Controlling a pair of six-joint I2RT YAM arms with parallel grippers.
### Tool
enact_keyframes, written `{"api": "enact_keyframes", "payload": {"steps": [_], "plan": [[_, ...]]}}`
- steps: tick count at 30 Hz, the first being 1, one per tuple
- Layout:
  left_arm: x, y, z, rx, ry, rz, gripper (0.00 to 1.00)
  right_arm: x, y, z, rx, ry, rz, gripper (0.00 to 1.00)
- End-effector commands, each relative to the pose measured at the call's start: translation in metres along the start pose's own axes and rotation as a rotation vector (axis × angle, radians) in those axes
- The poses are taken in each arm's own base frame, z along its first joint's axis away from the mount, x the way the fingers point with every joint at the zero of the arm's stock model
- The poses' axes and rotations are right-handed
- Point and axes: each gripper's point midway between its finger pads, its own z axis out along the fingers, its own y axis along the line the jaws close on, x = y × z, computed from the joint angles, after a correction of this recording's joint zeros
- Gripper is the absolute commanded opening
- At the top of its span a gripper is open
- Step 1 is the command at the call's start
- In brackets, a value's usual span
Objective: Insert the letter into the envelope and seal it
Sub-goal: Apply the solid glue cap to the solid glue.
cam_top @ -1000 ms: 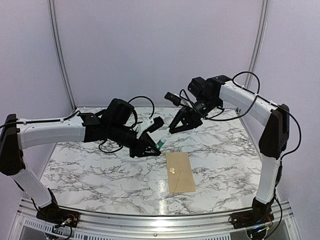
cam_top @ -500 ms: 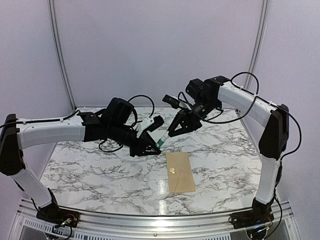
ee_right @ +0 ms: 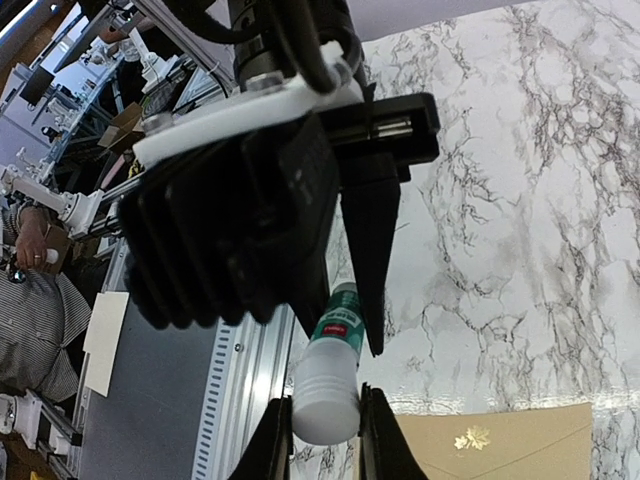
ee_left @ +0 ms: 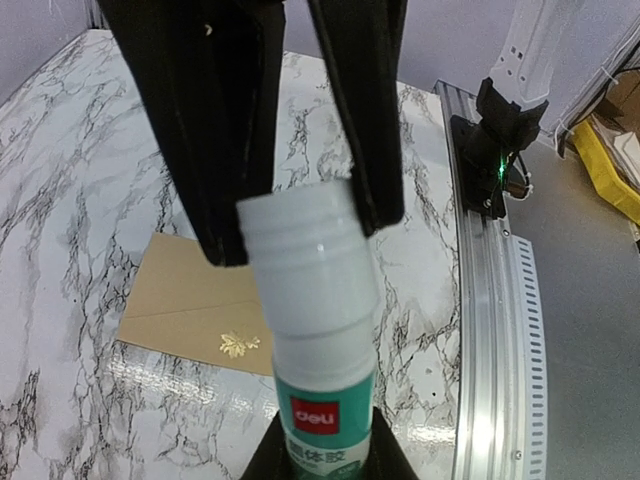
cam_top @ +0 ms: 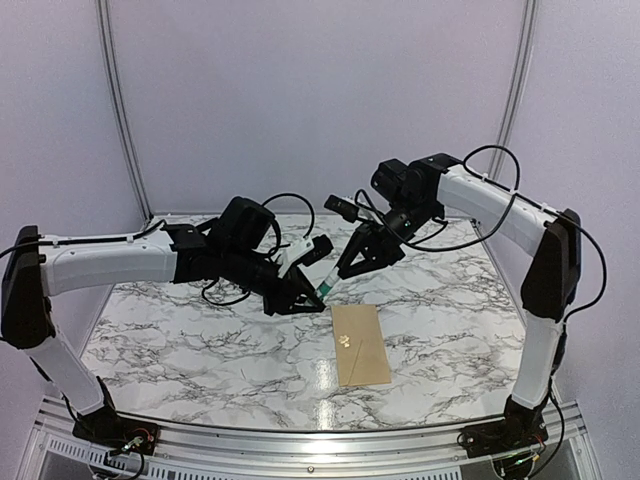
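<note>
While the left gripper [ee_left: 300, 235] is pinching the teal-labelled end of a glue stick [ee_left: 322, 330] and the right gripper [ee_right: 325, 400] is clamping the opposite white end, the envelope [cam_top: 361, 344] is lying flat beneath them. It is touching neither pair of fingers and is sitting slightly toward the arm bases from their tips. It is showing matte tan kraft paper in a long rectangle, with a straight fold line running past a small gold leaf emblem [ee_left: 238, 345]. The stick is presenting a smooth plastic cylinder with a stepped cap and a teal label. The table [cam_top: 200, 340] is gleaming, white with grey marble veining.
</note>
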Motion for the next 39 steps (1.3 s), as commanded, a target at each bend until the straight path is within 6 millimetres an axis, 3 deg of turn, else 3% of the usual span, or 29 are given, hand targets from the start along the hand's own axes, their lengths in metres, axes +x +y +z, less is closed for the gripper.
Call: {"api": "enact_keyframes", "payload": {"steps": [1,17,22,26,29,33,36,37,39], "plan": [[-0.029,0.001,-0.001,-0.005,-0.066,0.024,0.08,-0.011,0.010,-0.002,0.049,0.001,-0.042,0.15],[-0.075,-0.009,0.001,-0.049,-0.260,0.136,0.08,0.010,-0.034,0.008,0.233,0.098,0.045,0.14],[-0.085,-0.004,0.009,-0.092,-0.284,0.157,0.09,0.028,-0.056,0.017,0.276,0.157,0.110,0.14],[-0.085,0.012,0.015,-0.169,-0.292,0.132,0.09,0.032,-0.071,0.020,0.315,0.164,0.149,0.14],[-0.072,0.021,0.022,-0.187,-0.258,0.112,0.09,0.010,-0.073,-0.007,0.392,0.120,0.104,0.29],[-0.043,0.025,0.025,-0.185,-0.215,0.078,0.08,-0.030,-0.047,-0.085,0.433,-0.068,-0.023,0.50],[-0.033,0.024,0.018,-0.186,-0.223,0.049,0.09,-0.036,-0.020,-0.133,0.412,-0.203,-0.096,0.61],[-0.033,0.021,0.016,-0.176,-0.228,0.046,0.09,-0.039,-0.008,-0.144,0.418,-0.240,-0.134,0.64],[-0.035,0.013,0.011,-0.145,-0.249,0.046,0.09,-0.035,-0.004,-0.154,0.445,-0.267,-0.184,0.67]]}}
